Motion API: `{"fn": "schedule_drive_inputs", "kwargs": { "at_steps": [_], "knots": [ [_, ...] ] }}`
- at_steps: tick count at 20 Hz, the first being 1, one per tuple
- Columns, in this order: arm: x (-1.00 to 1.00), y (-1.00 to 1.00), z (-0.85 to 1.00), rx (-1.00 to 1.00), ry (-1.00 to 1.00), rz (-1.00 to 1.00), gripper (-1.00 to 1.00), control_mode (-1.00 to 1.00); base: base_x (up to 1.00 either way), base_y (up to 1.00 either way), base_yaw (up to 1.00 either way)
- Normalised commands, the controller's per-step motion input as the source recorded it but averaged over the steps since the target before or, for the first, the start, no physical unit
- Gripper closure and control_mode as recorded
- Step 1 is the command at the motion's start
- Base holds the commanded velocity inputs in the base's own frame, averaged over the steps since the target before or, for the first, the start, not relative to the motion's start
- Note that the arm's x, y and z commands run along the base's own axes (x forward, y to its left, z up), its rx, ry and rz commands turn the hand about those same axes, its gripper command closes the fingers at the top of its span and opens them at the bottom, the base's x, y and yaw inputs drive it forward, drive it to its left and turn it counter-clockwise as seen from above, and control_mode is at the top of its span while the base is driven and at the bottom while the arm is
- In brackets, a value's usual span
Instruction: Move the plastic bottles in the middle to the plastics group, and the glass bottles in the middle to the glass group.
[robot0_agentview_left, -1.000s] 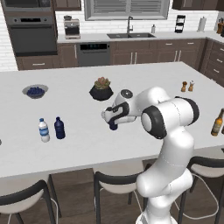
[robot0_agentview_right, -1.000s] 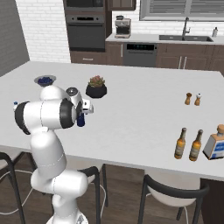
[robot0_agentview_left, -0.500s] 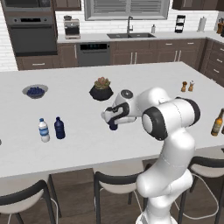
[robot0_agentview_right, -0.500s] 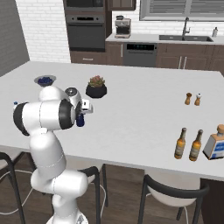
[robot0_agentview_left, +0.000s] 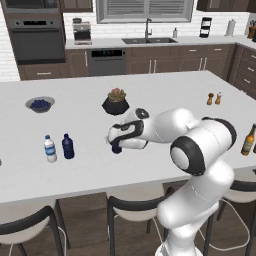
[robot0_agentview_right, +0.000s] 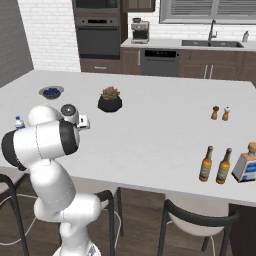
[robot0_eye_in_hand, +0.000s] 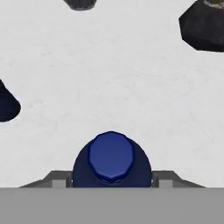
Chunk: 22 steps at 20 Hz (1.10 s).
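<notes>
On a wide white kitchen island (robot0_agentview_left: 165, 95), a navy plastic bottle (robot0_agentview_left: 116, 148) is clamped between the fingers of the gripper (robot0_agentview_left: 115, 144) near the middle of the counter. From the hand camera, the bottle's blue cap (robot0_eye_in_hand: 111, 156) is seen straight below, with a grey finger (robot0_eye_in_hand: 56, 180) pressed against each side of its dark body. A black pot with a small plant (robot0_agentview_left: 116, 102) stands just behind the gripper, apart from it. Bare white counter is seen between the held bottle and the front edge, and more open surface stretches toward the left. Over there, well apart, a second navy bottle (robot0_agentview_left: 68, 146) stands just beside a clear water bottle with a blue label (robot0_agentview_left: 49, 148). A bowl of blueberries (robot0_agentview_left: 40, 104) sits farther back on the left. Toward the right edge, two small shakers (robot0_agentview_right: 220, 113) stand together, and two brown glass bottles (robot0_agentview_right: 214, 165) are placed upright beside a squat bottle with a blue label (robot0_agentview_right: 246, 167), close to the front edge.
</notes>
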Motion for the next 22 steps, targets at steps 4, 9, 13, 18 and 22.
{"fn": "schedule_drive_inputs", "kwargs": {
  "at_steps": [4,9,13,18,22],
  "knots": [
    [-0.28,0.70,0.60,-0.02,0.07,0.43,1.00,-1.00,0.00,0.00,0.00],
    [-0.35,0.68,0.35,-0.12,0.07,0.24,1.00,-1.00,0.00,0.00,0.00],
    [-0.10,0.67,0.00,-0.11,0.01,0.12,1.00,-1.00,0.00,0.00,0.00],
    [0.01,0.57,0.08,-0.04,-0.01,0.02,1.00,-1.00,0.00,0.00,0.00],
    [0.14,0.47,0.00,0.00,-0.01,0.00,1.00,-1.00,0.00,0.00,0.00]
  ]
}}
